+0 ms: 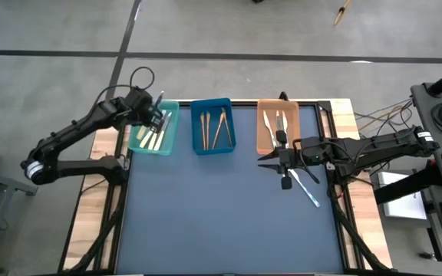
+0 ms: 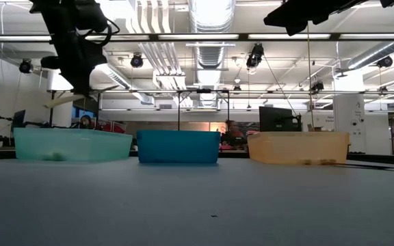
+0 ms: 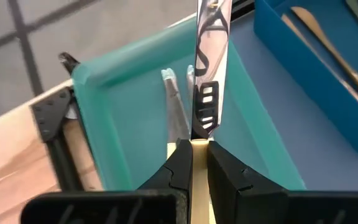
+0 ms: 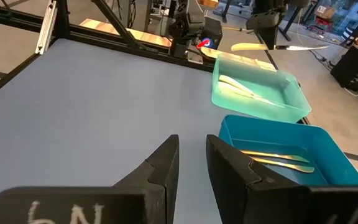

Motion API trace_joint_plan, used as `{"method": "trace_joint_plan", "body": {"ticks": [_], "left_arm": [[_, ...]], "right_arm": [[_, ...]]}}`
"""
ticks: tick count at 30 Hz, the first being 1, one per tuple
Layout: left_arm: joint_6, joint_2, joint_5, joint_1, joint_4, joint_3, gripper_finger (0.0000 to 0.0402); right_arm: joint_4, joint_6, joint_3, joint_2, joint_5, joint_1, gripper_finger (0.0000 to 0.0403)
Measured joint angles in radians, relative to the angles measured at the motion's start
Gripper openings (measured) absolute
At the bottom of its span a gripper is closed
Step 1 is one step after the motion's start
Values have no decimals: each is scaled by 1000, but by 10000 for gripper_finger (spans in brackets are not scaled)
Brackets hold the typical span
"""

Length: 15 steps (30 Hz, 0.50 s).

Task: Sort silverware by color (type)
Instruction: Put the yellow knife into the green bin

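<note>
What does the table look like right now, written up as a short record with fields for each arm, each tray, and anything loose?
left gripper: over the teal tray, fingers shut on a cream-handled knife
right gripper: fingers slightly apart, nothing between them, beside the orange tray
teal tray: cream-handled pieces
blue tray: gold-coloured pieces
orange tray: silver pieces
loose on mat: one silver piece with a pale handle near the right gripper
</note>
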<state>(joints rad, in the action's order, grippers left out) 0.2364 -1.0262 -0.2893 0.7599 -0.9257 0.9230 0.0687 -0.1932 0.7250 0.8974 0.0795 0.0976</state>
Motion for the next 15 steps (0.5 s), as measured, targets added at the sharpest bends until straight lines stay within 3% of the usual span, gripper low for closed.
{"method": "trace_joint_plan", "body": {"ticks": [4, 15], "left_arm": [[-15, -17, 63, 50, 9, 0, 11], [-90, -60, 89, 143, 7, 0, 11]], "right_arm": [[0, 0, 0, 0, 0, 0, 72], [-1, 11, 0, 0, 1, 0, 72]]}}
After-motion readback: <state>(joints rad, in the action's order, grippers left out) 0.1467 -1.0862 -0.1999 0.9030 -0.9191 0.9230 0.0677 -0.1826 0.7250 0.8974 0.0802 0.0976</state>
